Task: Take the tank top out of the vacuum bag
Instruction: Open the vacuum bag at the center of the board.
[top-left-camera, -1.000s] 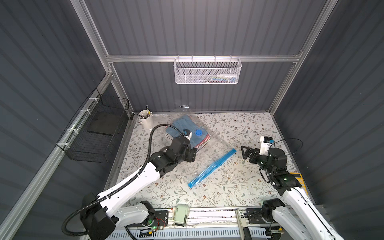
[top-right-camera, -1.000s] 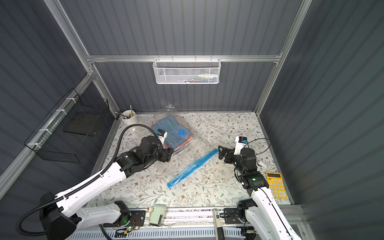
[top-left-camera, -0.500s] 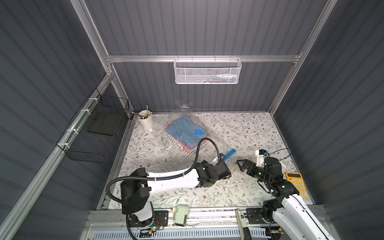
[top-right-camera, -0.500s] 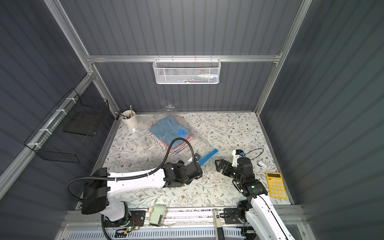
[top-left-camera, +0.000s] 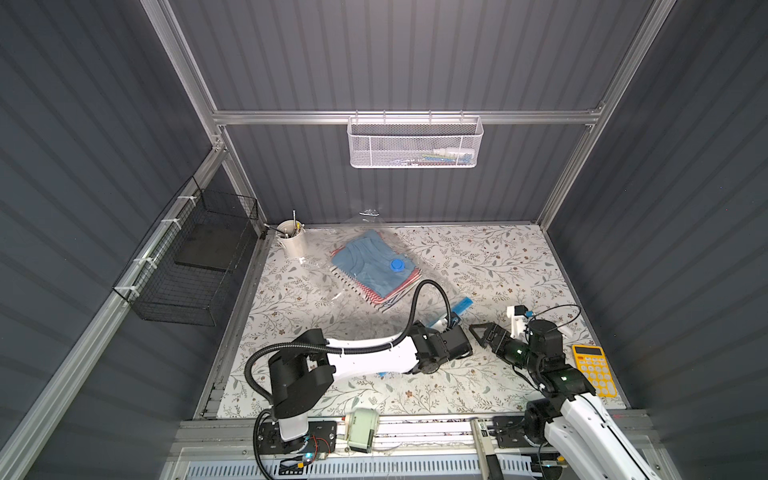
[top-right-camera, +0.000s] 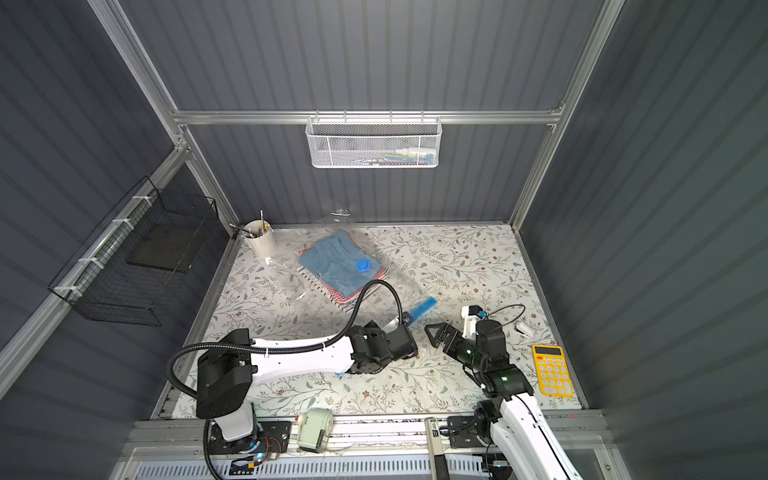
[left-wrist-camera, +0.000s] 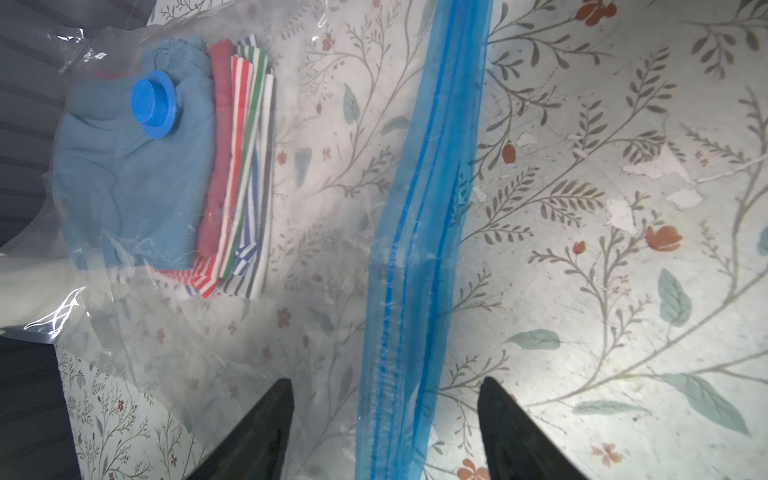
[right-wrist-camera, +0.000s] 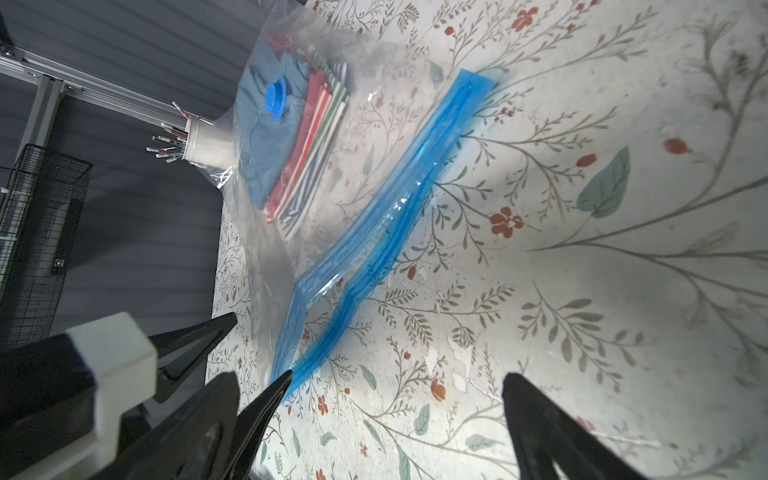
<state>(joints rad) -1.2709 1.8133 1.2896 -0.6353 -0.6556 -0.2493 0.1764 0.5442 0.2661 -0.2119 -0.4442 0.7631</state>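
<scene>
The clear vacuum bag (top-left-camera: 332, 299) (top-right-camera: 299, 291) lies flat on the floral table. Folded clothes sit in its back end, under the round blue valve cap (top-left-camera: 397, 264) (left-wrist-camera: 153, 104). The top piece is blue and ribbed (top-left-camera: 365, 259) (left-wrist-camera: 124, 187) and looks like the tank top. The blue zip strip (top-left-camera: 462, 306) (left-wrist-camera: 419, 232) (right-wrist-camera: 386, 216) runs diagonally toward the front. My left gripper (top-left-camera: 455, 338) (left-wrist-camera: 385, 380) is open, one finger on each side of the strip, not touching it. Just to its right, my right gripper (top-left-camera: 484, 332) (right-wrist-camera: 399, 374) is wide open and holds nothing.
A yellow calculator (top-left-camera: 592, 370) lies at the front right, a small white object (top-left-camera: 565, 330) behind it. A white cup of pens (top-left-camera: 292, 243) stands at the back left corner. A black wire basket (top-left-camera: 195, 257) hangs on the left wall, a white mesh basket (top-left-camera: 413, 143) on the back wall.
My left arm swung from the clothes at the back left to the front middle and now covers part of the zip strip. My right arm drew back toward the front. The bag stayed put.
</scene>
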